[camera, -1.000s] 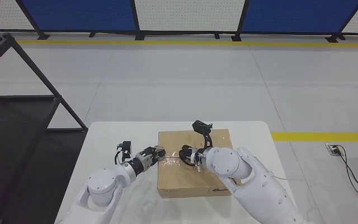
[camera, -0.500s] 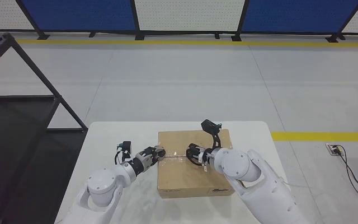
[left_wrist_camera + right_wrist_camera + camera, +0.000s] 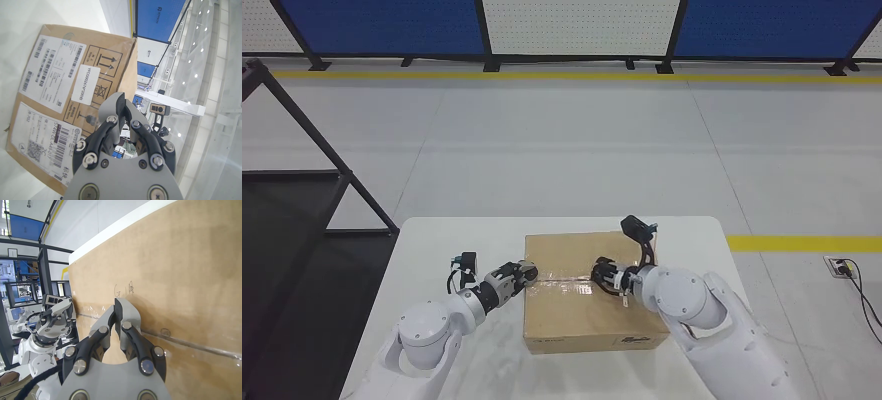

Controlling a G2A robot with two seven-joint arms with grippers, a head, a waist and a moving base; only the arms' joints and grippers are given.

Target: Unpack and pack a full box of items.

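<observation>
You are at the very start of the job. The box (image 3: 577, 325) sits on the white desk (image 3: 442, 250), its top flaps down and flat, with clear tape (image 3: 557, 283) running along the centre seam. Nothing has come out of it, so the whole unpacking and then the repacking are left to do. By my reading, the step in hand is getting that seam open.

Your left hand (image 3: 123, 106) is at the box's left edge, level with the end of the seam, and its fingers are pressed together with nothing visible between them. Your right hand (image 3: 115, 309) lies low over the top of the box, just beside the seam and towards its right half. Its fingers are also together.

The tape looks wrinkled and lifted near the left end of the seam. You cannot tell from these views whether it is cut, peeled or only creased there. Nor can you tell whether the right fingertips pinch a bit of the film or merely rest against the cardboard, because the pads cover the spot. The contents are fully hidden under the flaps. The box's near side is in plain view in the top view, and the left wrist view shows one labelled side face.
</observation>
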